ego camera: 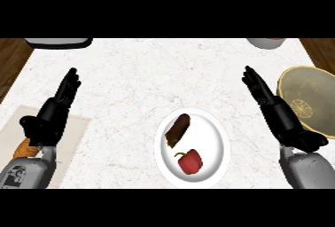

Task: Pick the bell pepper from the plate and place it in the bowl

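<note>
A red bell pepper [190, 162] with a green stem lies on the near part of a white plate [212, 133] at the counter's front centre. The bowl [313, 88], olive-gold with a pale rim, sits at the right edge, partly cut off. My right hand [274, 108] is open with straight fingers pointing away, between the plate and the bowl, touching neither. At the left, my left hand [56, 108] is open too, fingers straight, far from the plate.
A dark brown oblong food item [177, 130] lies on the plate beyond the pepper. A beige mat [72, 133] with an orange object [26, 150] lies under the left arm. A grey object [59, 42] and a white vessel [265, 42] sit at the far edge.
</note>
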You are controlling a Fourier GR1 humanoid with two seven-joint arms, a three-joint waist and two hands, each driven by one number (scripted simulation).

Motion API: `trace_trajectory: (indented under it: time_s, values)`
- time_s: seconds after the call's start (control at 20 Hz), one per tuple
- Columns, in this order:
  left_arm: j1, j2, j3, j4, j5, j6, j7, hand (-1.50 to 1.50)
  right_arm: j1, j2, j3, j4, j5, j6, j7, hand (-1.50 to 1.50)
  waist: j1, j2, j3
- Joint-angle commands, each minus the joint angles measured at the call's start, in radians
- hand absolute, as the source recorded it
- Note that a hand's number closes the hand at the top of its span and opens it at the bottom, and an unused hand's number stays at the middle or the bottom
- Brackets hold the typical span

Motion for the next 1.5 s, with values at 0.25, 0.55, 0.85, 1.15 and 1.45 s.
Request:
trace_trajectory:
  time_s: [0.25,0.55,0.85,1.15,1.45]
  values:
    - [-0.086,0.009,0.0,-0.019,-0.064,0.043,0.008,0.0,-0.174,0.058,0.257,0.079,-0.218,0.534,-0.054,1.5,0.157,0.047,0.011]
    - [-0.096,0.003,-0.002,-0.015,-0.077,0.062,0.101,0.0,-0.289,-0.021,0.094,0.411,-0.156,0.654,-0.421,-1.5,0.072,0.033,0.008]
    - [-0.107,-0.026,-0.019,-0.017,-0.109,0.098,0.133,0.0,-0.394,-0.163,0.186,0.385,0.09,0.68,-0.648,-1.5,0.048,0.024,0.006]
    - [-0.094,-0.031,-0.012,-0.022,-0.116,0.104,0.134,0.0,-0.529,-0.232,0.318,0.351,0.259,0.581,-0.642,-1.5,0.043,0.02,0.004]
    - [-0.112,-0.018,0.027,-0.028,-0.112,0.104,0.162,0.0,-0.565,-0.188,0.517,0.297,0.464,0.45,-0.576,-1.5,0.029,0.016,0.002]
